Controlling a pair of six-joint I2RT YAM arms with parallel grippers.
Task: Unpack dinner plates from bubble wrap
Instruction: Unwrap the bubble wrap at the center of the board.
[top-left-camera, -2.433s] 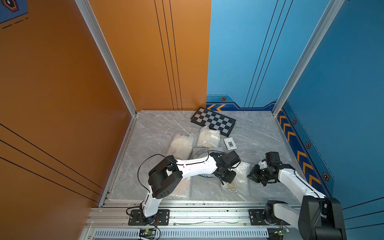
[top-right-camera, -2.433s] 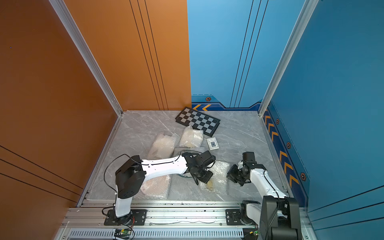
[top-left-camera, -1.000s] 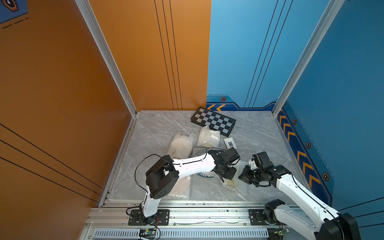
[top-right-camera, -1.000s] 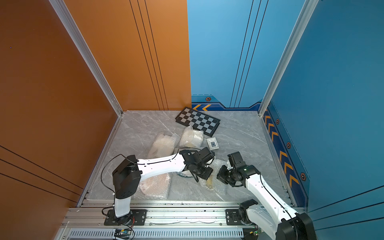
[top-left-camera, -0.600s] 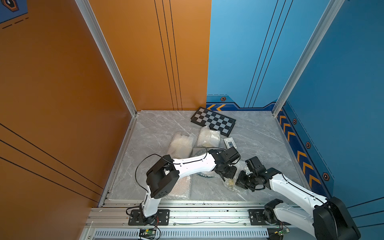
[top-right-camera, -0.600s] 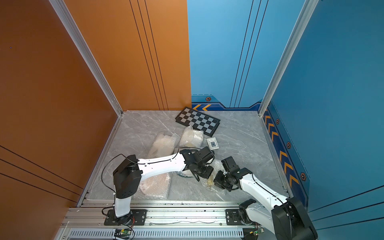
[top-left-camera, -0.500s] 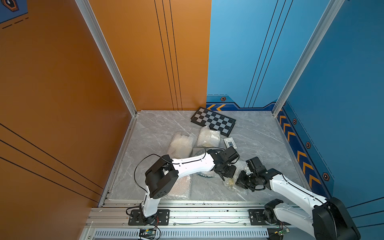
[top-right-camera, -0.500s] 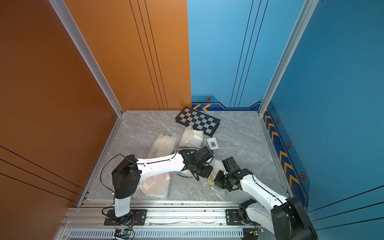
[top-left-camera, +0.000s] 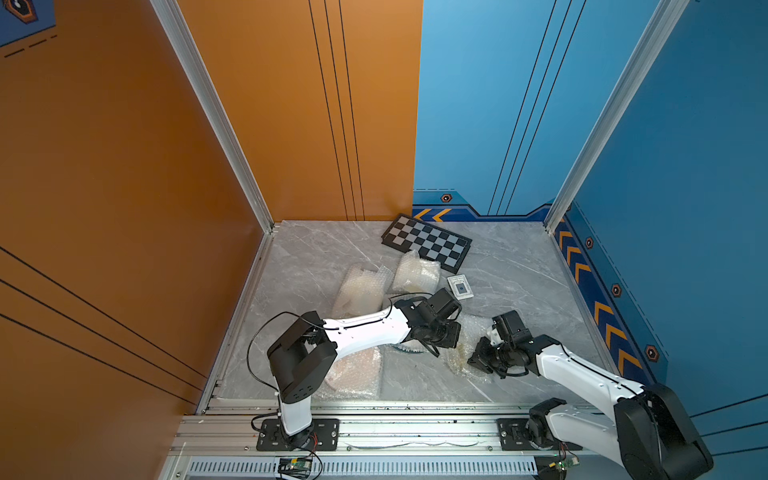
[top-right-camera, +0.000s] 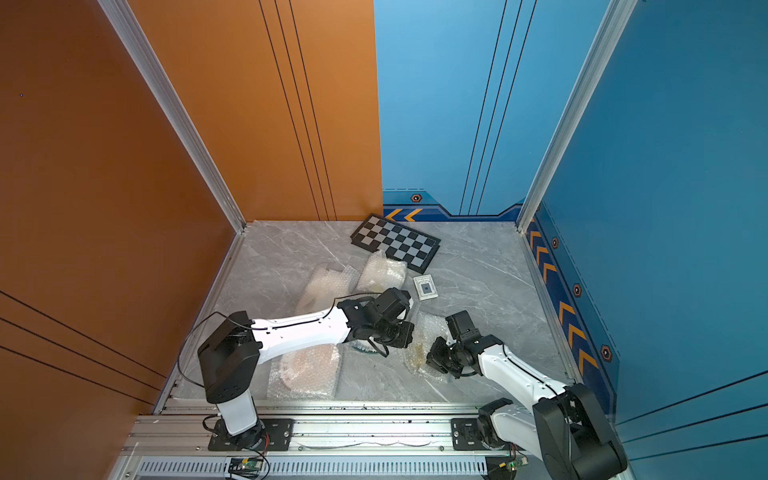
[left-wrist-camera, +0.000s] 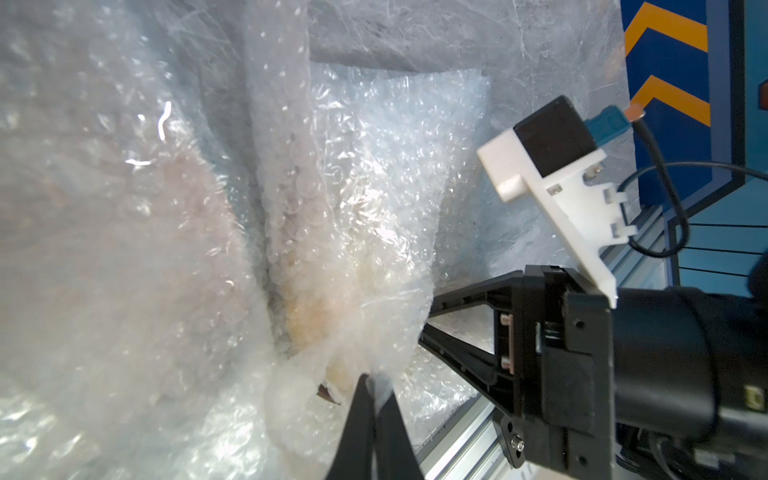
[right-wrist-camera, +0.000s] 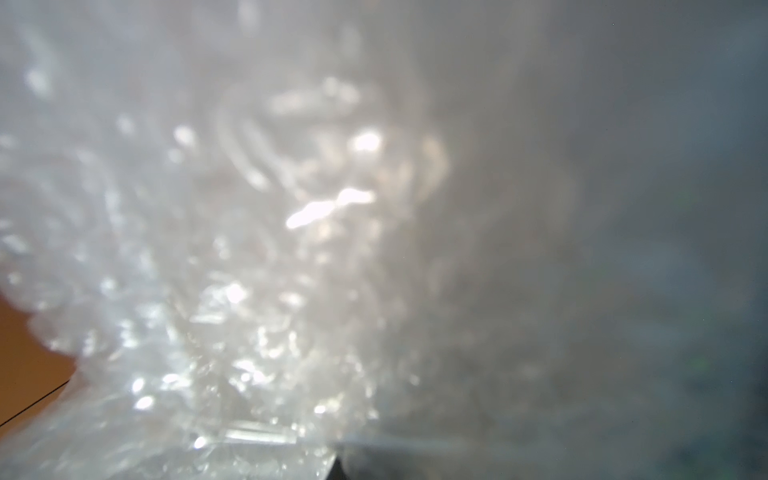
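Left wrist view has the left hand (left-wrist-camera: 374, 380) with its tips together, clamped on a twisted corner of the bubble wrap (left-wrist-camera: 374, 174). A yellowish plate (left-wrist-camera: 309, 318) shows dimly through the film just beside that pinch. The right hand (left-wrist-camera: 426, 324) comes in from the opposite side, its tips closed and buried in the same sheet, apparently gripping it. The right wrist view gives only blurred bubbles close to the lens. In both top views this parcel (top-left-camera: 459, 359) lies on the marble counter (top-left-camera: 519, 266) between the two hands, near the front rail, and three other wrapped bundles (top-right-camera: 309, 372) lie farther left and behind. My worry is that both grips hold film alone, not ceramic. If the hands pull apart or lift, the plate could slide out of an open fold and strike the hard counter, or skid toward the rail. The thin plastic may also tear or slip from the pinch, dropping the bundle. As for writing, the small white card box (top-left-camera: 460, 287) carries a dark emblem and print too small to read. I can read no brand or label anywhere else.
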